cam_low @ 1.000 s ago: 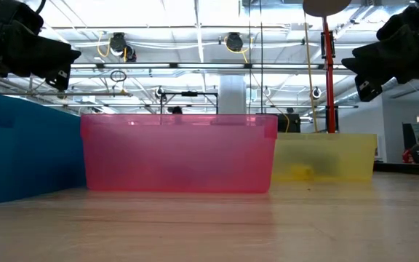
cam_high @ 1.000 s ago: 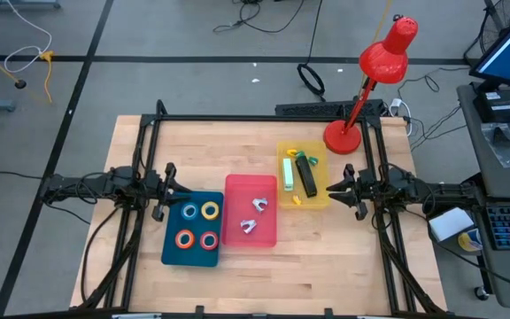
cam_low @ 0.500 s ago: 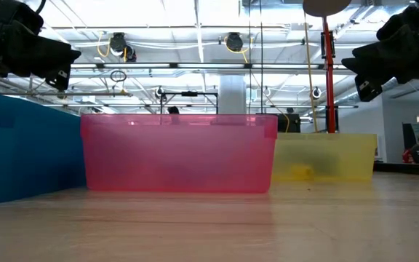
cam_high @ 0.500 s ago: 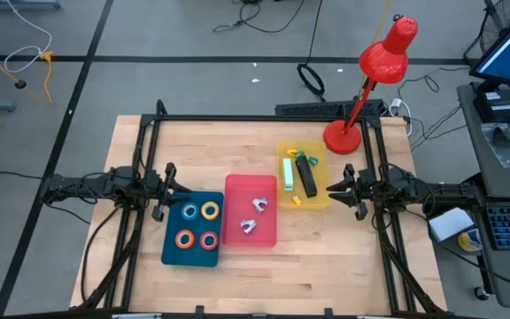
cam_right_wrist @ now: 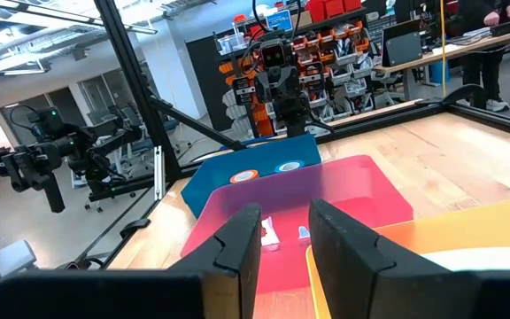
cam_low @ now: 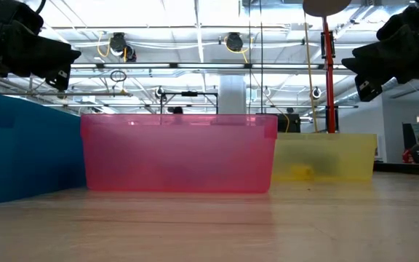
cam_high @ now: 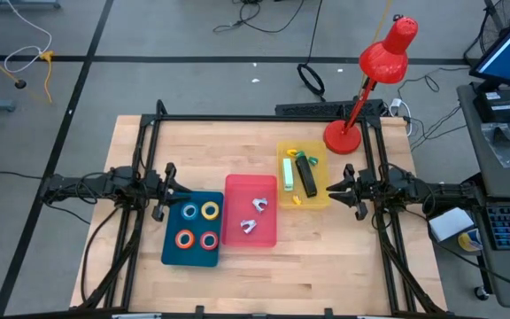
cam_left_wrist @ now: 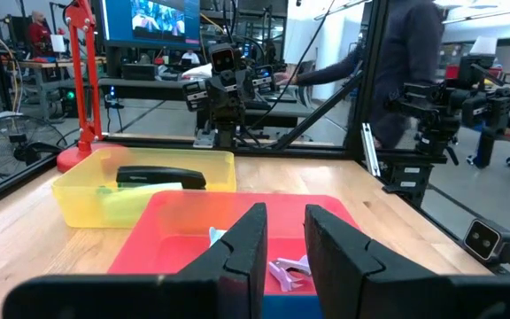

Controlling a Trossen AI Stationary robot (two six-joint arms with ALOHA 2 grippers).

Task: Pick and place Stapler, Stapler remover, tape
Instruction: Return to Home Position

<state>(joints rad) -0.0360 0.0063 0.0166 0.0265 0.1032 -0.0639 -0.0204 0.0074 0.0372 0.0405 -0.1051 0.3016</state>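
Note:
A blue tray (cam_high: 170, 252) holds the tape: blue (cam_high: 189, 211), yellow (cam_high: 210, 210), orange (cam_high: 184, 237) and red-orange (cam_high: 208, 239) rolls lying flat. To its right, a pink tray (cam_high: 266, 235) holds two pale stapler removers (cam_high: 258, 204) (cam_high: 246, 225). A yellow tray (cam_high: 319, 197) holds a black stapler (cam_high: 307, 176) and a green-and-white one (cam_high: 288, 170). My left gripper (cam_high: 173, 187) hovers level beside the blue tray's far left corner, with a narrow gap between its fingers (cam_left_wrist: 284, 217). My right gripper (cam_high: 330, 188) hovers level at the yellow tray's right side, also narrowly open (cam_right_wrist: 284, 217).
A red desk lamp (cam_high: 361, 97) stands on the table's far right corner. Black frame rails (cam_high: 255, 118) run along the far edge and both sides. Bare wood (cam_high: 273, 279) lies between the trays and the near edge. A person (cam_left_wrist: 414, 62) stands beyond the table.

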